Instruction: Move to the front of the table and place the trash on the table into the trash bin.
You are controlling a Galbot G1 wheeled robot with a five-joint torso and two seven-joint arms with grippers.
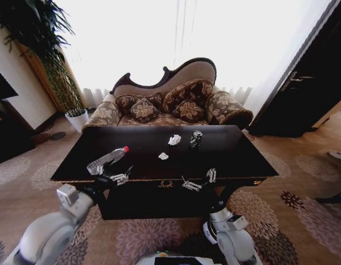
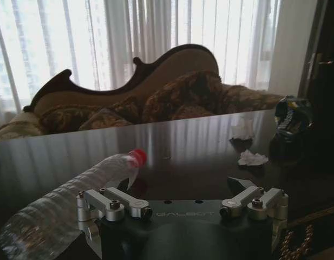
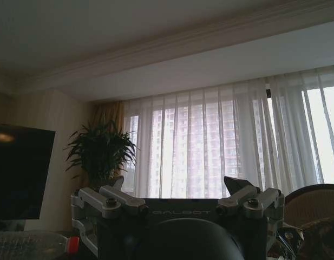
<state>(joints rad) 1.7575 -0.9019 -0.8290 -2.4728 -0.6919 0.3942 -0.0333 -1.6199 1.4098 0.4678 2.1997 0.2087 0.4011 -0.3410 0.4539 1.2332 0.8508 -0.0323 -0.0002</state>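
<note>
While left claw [image 1: 125, 175] gapes, bottle [image 1: 106, 160] just beside — on table [image 1: 225, 154].

The robot's arms are built of rounded, pale grey-white shells with dark joints between the segments. Each wrist carries a boxy light-grey block, behind the jaws, with a small dark window on one face. The left gripper [image 1: 121, 177] and the right gripper [image 1: 199, 181] share one design: a matte black metal base plate with the word GALBOT printed in faint grey letters at its middle, just behind the jaws. Silver metal linkage bars sit at either side of that plate, pinned with round-headed silver screws. The fingertips [image 2: 240, 184] are dark wedge-shaped pads.
</note>
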